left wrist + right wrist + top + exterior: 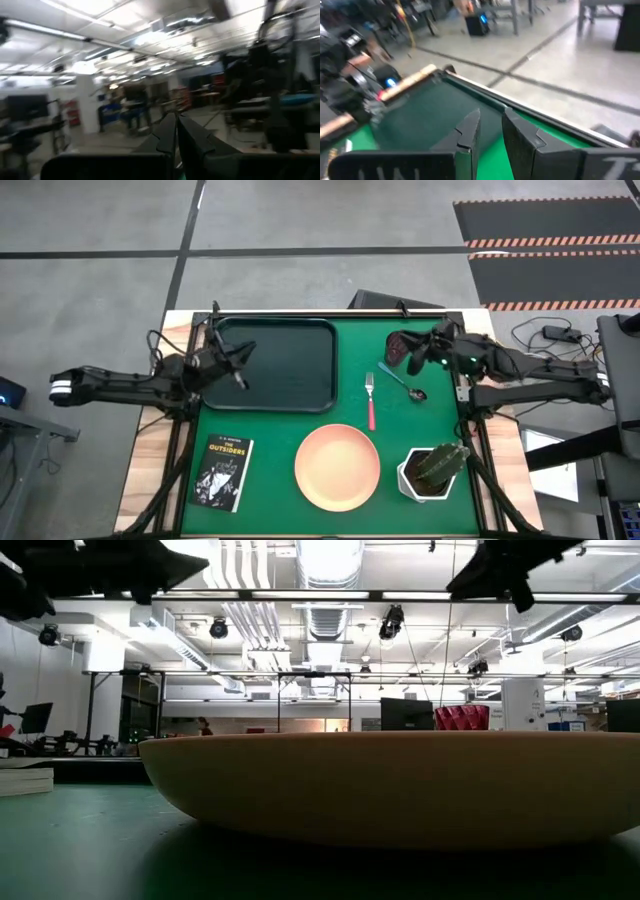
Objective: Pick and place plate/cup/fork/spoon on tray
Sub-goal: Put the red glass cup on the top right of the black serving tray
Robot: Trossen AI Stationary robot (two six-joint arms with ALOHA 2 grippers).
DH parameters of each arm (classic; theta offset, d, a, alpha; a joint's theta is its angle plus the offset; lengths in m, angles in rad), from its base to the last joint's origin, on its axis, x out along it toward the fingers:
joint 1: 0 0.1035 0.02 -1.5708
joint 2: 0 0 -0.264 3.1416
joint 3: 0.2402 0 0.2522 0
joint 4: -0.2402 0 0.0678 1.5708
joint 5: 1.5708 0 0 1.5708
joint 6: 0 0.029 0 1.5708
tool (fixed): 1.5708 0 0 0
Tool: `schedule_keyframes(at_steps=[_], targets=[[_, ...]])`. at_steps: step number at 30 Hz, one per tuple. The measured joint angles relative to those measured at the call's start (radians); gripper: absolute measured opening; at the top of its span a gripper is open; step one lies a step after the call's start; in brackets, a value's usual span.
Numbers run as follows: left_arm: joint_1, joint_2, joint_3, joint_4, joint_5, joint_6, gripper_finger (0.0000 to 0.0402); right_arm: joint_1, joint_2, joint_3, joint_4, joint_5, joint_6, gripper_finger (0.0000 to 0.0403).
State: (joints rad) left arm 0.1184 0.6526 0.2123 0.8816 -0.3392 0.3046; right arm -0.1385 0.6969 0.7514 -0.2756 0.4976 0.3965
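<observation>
— Four of the task's things lie outside the tray (pixel 272 365). Where exactly?

— The cup (pixel 396 352) is at the far right of the green mat (pixel 280 440), right at the tip of the right gripper (pixel 489 125). The spoon (pixel 404 383) lies just on the near side of it, slanted. The fork (pixel 371 402) is beside the spoon, tines pointing away, pink handle towards the plate (pixel 337 466). The plate sits at the near middle of the mat, close to the tray.

— Is the cup held?

— No. In the wrist view that gripper's fingers (pixel 467 132) stand a little apart, released, with only mat showing between them. The cup does not show there.

— And the tray?

— It is at the far left of the mat with nothing in it. The left gripper (pixel 240 378) hangs over its left part, clenched, fingers pressed together on nothing.

— Anything else on the worktop?

— A book (pixel 223 472) is at the near left, and a white pot with a cactus (pixel 432 470) stands just right of the plate.
</observation>
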Motion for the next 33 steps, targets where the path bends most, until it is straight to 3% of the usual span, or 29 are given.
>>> schedule_keyframes(at_steps=[3, 8, 13, 18, 23, 28, 33], targets=[[0.000, 0.008, -0.002, 0.027, -0.057, 0.010, 0.0000, -0.015, 0.068, 0.087, -0.083, -0.008, 0.026, 0.0068], [0.000, 0.008, -0.010, 0.012, -0.062, 0.096, 0.0000, -0.054, 0.205, 0.261, -0.263, -0.024, 0.101, 0.0068], [0.000, 0.005, -0.013, 0.037, -0.062, 0.099, 0.0000, -0.122, 0.364, 0.444, -0.491, -0.121, 0.162, 0.0068], [-0.002, -0.016, -0.022, 0.046, -0.061, 0.095, 0.0000, -0.218, 0.514, 0.586, -0.661, -0.284, 0.188, 0.0061], [-0.002, -0.031, -0.031, 0.044, -0.060, 0.095, 0.0000, -0.288, 0.641, 0.646, -0.790, -0.399, 0.219, 0.0045], [-0.002, -0.044, -0.032, 0.001, -0.060, 0.096, 0.0000, -0.336, 0.731, 0.648, -0.860, -0.401, 0.244, 0.0040], [-0.002, -0.047, -0.032, -0.009, -0.060, 0.103, 0.0000, -0.371, 0.787, 0.648, -0.854, -0.401, 0.248, 0.0068]])
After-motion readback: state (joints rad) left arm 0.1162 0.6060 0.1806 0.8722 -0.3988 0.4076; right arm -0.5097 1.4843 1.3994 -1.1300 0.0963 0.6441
